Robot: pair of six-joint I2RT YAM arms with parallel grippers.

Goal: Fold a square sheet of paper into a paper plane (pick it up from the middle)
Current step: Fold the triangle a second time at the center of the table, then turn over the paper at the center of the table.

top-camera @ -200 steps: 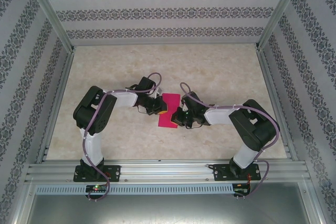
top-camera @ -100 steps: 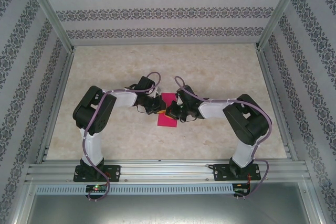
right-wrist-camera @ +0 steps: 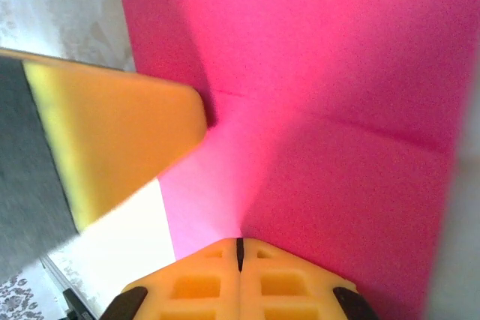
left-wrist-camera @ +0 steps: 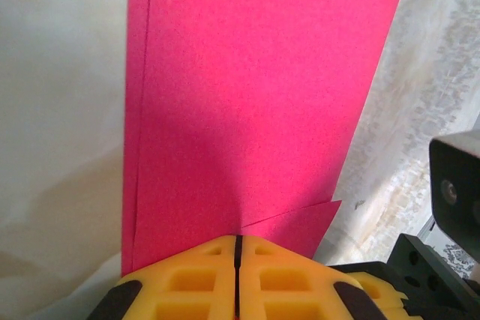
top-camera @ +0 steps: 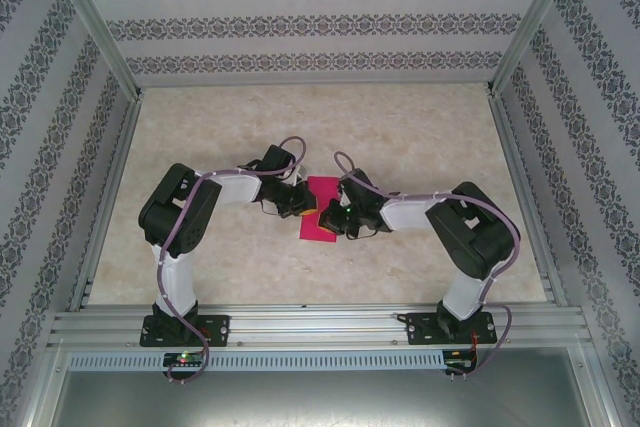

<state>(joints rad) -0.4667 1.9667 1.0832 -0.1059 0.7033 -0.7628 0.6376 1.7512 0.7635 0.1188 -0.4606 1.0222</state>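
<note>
The square sheet of paper (top-camera: 317, 231) lies flat at the table's middle, folded into a narrow magenta strip. My left gripper (top-camera: 309, 212) comes onto it from the left and my right gripper (top-camera: 330, 219) from the right, nearly touching. In the left wrist view the left gripper (left-wrist-camera: 237, 239) is shut, its tips against the paper (left-wrist-camera: 255, 95), with a small folded flap (left-wrist-camera: 300, 222) beside them. The right wrist view has the right gripper (right-wrist-camera: 240, 241) shut too, tips on the paper (right-wrist-camera: 337, 73), and the left gripper's yellow finger (right-wrist-camera: 112, 140) pressing its edge.
The marbled table (top-camera: 420, 137) spreads around the paper. Patterned walls (top-camera: 300, 17) and metal posts enclose it. An aluminium rail (top-camera: 320, 325) carries both arm bases at the near edge. Part of the right arm (left-wrist-camera: 457, 185) sits close on the right in the left wrist view.
My right arm has swung left and brought its gripper further onto the paper, close to the left gripper. The left arm has barely moved. Both grippers stay shut.
</note>
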